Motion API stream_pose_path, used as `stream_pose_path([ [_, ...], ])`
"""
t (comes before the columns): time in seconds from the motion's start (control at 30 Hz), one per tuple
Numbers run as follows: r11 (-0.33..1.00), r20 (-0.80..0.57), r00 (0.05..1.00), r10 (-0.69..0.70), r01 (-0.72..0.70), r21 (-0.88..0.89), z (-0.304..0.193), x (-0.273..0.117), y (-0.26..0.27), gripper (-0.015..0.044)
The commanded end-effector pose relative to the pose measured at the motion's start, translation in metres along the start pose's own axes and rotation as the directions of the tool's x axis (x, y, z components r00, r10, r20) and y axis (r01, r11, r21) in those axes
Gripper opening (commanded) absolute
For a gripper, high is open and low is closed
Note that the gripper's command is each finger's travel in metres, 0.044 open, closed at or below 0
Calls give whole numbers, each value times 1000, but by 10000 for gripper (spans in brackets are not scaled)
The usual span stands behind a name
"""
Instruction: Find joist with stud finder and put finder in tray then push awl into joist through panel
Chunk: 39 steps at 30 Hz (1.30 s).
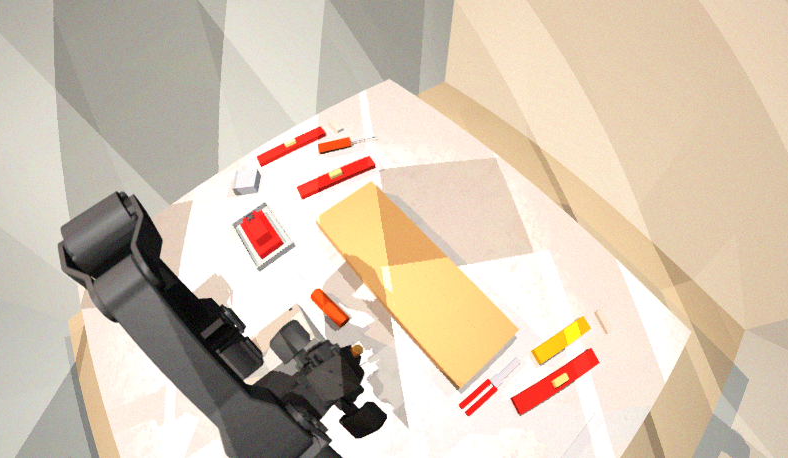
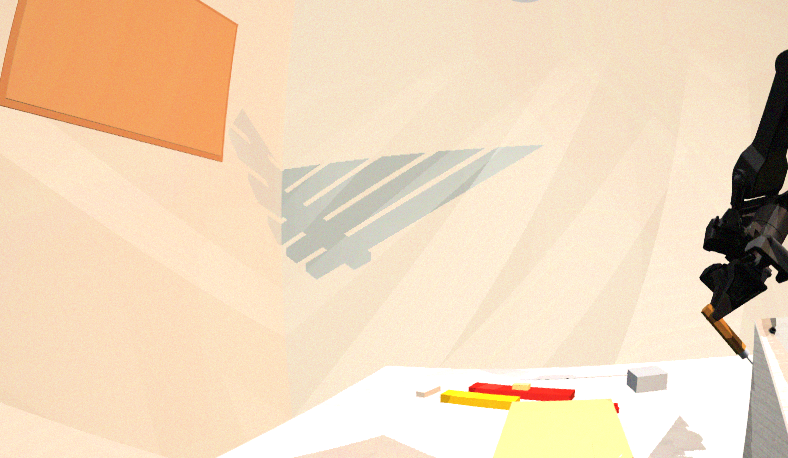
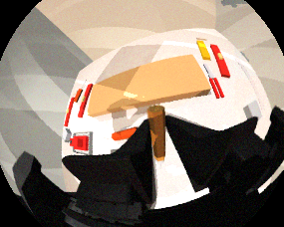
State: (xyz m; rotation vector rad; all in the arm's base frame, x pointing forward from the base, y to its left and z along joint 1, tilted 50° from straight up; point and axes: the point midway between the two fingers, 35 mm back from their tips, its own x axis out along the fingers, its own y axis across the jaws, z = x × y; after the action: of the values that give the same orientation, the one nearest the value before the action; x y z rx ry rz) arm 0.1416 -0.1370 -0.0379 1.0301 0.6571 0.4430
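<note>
My gripper (image 1: 353,354) (image 2: 717,314) (image 3: 156,120) is shut on the awl (image 1: 357,350) (image 2: 725,332) (image 3: 159,139) by its amber handle and holds it in the air. In the exterior view the awl is tilted, its thin metal tip pointing down and to the right. The tan floor panel (image 1: 431,290) (image 2: 561,432) (image 3: 149,85) lies flat beyond the gripper, and the awl is clear of it. No hole shows on the panel's visible top. The red stud finder (image 1: 261,235) (image 3: 80,142) lies in the small grey tray (image 1: 277,257) (image 3: 91,143). The joist is hidden.
An orange-handled tool (image 1: 329,308) (image 3: 124,133) lies between tray and panel. Red levels (image 1: 320,184) (image 1: 547,387), another orange-handled tool (image 1: 334,145) and a grey block (image 1: 247,181) lie around. A yellow bar (image 1: 556,343) and red-handled tool (image 1: 481,396) lie near the panel's right end.
</note>
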Motion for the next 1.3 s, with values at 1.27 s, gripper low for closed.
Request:
stream_pose_path([
  [1.27, 996, -95, 993, -75, 80, 41, -19, 1, 17, 0],
])
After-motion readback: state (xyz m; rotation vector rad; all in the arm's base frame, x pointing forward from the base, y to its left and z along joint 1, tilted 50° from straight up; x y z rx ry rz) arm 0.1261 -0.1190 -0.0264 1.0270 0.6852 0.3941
